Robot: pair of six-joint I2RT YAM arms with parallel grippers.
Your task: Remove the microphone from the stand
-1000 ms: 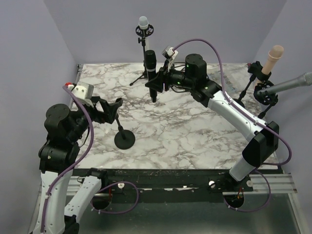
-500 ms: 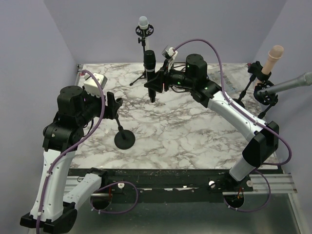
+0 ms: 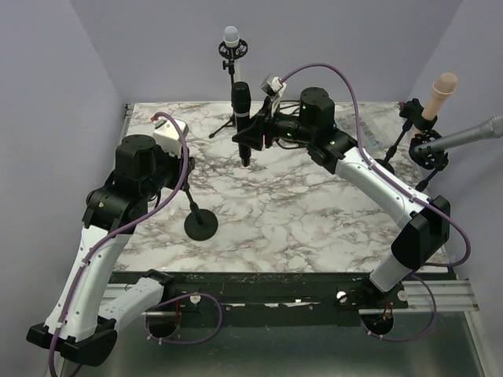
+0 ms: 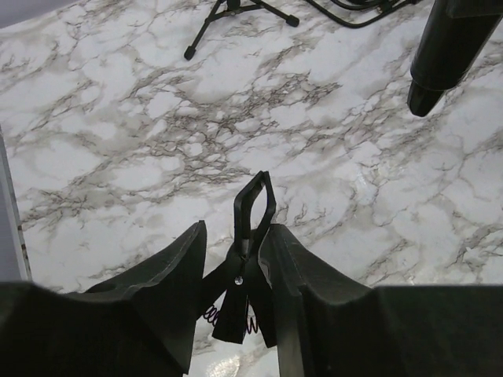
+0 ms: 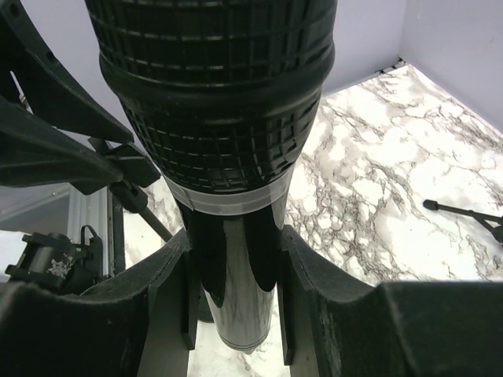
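Over the marble table (image 3: 314,228), between lavender walls (image 3: 47,78), the microphone (image 3: 241,106) is held upright in the air, well apart from the stand (image 3: 200,224), with its lower end pointed at the tabletop. It is clamped around the handle by the right gripper (image 3: 251,140), both fingers pressed against it. The stand's empty clip (image 4: 253,208) is between the still closing fingers of the left gripper (image 4: 234,236). Since the earlier frames the left arm has been lowered and swung farther over the table, while microphone and stand are seen where they were.
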